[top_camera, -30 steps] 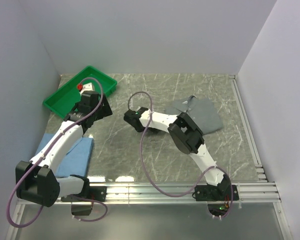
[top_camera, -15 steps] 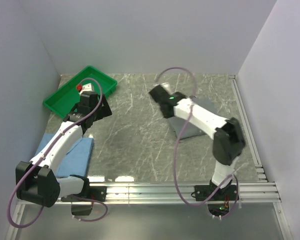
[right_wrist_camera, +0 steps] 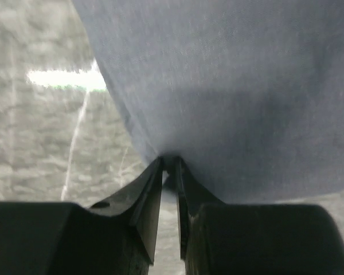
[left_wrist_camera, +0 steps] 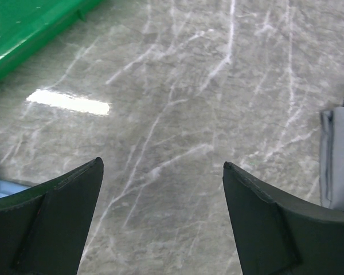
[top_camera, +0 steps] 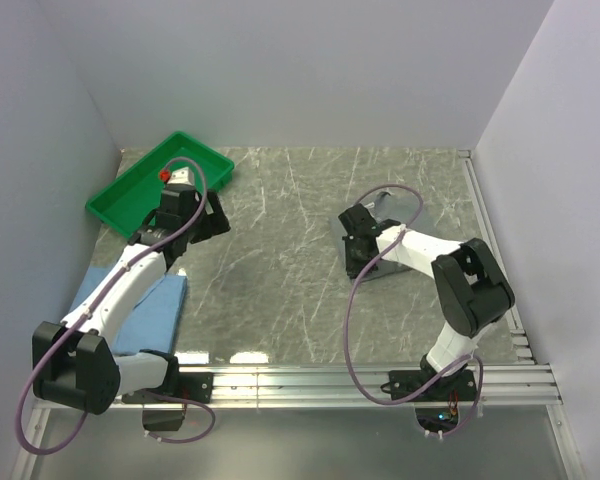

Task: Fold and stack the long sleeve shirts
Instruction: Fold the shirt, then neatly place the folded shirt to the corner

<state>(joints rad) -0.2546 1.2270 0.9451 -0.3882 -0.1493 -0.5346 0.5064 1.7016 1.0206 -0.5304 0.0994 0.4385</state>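
The grey long sleeve shirt (top_camera: pixel 390 270) lies flat at the right of the table, mostly under my right arm. My right gripper (top_camera: pixel 359 262) is at the shirt's left edge. In the right wrist view the gripper (right_wrist_camera: pixel 171 161) is shut on a fold of that grey cloth (right_wrist_camera: pixel 235 86). The light blue shirt (top_camera: pixel 152 312) lies folded at the near left, partly under my left arm. My left gripper (top_camera: pixel 212 210) hovers beside the tray, open and holding nothing (left_wrist_camera: pixel 162 167). The grey shirt's edge (left_wrist_camera: pixel 339 160) shows far off at the right of the left wrist view.
A green plastic tray (top_camera: pixel 130 185) stands at the back left, and its rim (left_wrist_camera: pixel 28 34) shows in the left wrist view. Bare marble tabletop (top_camera: pixel 280 260) lies between the two arms. White walls enclose the back and both sides, and a rail runs along the near edge.
My right arm has swung from the table's middle over to the grey shirt, and its jaws have closed on the cloth. The shirt still lies flat. The left arm has barely moved.
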